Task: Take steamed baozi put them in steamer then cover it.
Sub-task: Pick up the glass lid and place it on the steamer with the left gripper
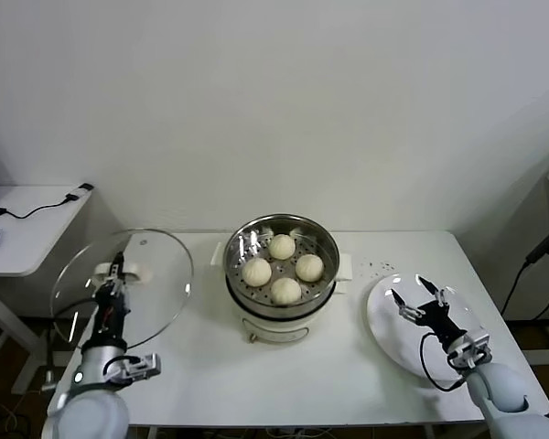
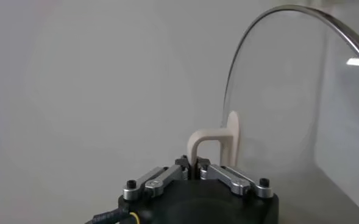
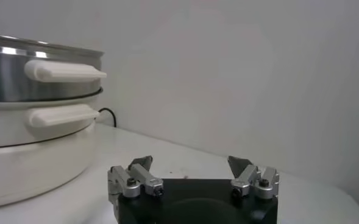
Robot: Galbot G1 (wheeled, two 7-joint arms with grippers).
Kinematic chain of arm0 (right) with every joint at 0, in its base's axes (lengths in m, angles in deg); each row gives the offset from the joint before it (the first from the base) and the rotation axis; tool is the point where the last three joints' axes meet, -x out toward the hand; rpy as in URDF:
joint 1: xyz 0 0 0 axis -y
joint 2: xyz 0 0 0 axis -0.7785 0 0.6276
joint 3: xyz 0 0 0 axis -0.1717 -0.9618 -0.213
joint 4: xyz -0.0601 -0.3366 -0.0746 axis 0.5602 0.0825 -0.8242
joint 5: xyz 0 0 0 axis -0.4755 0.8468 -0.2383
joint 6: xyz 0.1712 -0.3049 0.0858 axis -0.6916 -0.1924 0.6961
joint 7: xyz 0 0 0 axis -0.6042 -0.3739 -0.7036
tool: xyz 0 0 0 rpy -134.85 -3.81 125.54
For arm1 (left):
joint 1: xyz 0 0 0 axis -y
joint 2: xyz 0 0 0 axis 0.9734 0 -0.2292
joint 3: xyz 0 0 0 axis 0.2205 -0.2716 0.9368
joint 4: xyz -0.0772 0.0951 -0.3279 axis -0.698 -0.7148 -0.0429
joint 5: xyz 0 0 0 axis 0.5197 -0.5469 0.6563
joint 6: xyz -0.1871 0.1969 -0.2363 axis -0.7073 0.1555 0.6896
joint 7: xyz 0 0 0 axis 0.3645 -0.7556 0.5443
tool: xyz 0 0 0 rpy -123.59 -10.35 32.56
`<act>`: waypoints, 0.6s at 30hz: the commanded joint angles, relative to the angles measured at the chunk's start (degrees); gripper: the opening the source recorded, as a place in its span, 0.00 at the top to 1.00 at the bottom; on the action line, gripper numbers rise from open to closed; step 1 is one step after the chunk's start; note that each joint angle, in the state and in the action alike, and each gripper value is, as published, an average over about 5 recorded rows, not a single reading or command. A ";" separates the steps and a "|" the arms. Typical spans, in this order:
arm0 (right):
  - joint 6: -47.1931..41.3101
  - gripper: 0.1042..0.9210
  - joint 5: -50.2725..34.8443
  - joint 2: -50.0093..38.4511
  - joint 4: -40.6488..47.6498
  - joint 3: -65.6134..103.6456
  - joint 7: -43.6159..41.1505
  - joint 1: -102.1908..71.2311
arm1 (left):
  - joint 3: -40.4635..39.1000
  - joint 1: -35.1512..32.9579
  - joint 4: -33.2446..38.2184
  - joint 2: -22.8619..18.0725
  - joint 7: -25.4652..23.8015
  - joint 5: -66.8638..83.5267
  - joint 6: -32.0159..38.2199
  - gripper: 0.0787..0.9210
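Note:
Four cream-white baozi (image 1: 285, 269) lie in the shiny steel steamer (image 1: 325, 274) on its white pot base in the middle of the table. My left gripper (image 1: 114, 268) is shut on the white handle (image 2: 208, 143) of the clear glass cover (image 1: 156, 274) and holds it tilted up on edge, left of the steamer and above the table's left end. The cover's metal rim (image 2: 277, 13) arcs through the left wrist view. My right gripper (image 1: 419, 294) is open and empty above the white plate (image 1: 389, 327), right of the steamer. The steamer's side handles (image 3: 63, 72) show in the right wrist view.
A grey-white side desk (image 1: 27, 219) with a black cable and a blue mouse stands at the far left. A black cable (image 1: 535, 256) hangs at the far right. Some dark specks (image 1: 377, 267) lie on the table right of the steamer.

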 commanded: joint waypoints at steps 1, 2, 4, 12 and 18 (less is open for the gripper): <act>0.09 0.12 0.32 0.22 1.38 -0.60 0.15 1.70 | -23.97 24.65 3.16 7.51 -21.07 -6.45 -16.62 0.92; 0.14 0.12 0.37 0.26 1.52 -0.56 0.15 1.78 | -25.67 26.47 2.51 6.40 -22.43 -7.89 -16.95 0.92; 0.36 0.12 0.48 0.30 1.86 -0.37 0.10 1.83 | -28.69 29.81 0.98 3.47 -25.07 -11.52 -17.37 0.92; 0.94 0.12 0.76 0.21 2.99 1.16 -0.39 1.42 | -34.34 33.43 -6.94 -12.16 -26.63 -21.12 -17.08 0.92; 1.14 0.12 0.54 0.04 3.17 1.93 -0.55 1.29 | -36.91 33.77 -13.63 -22.35 -24.36 -24.26 -16.93 0.92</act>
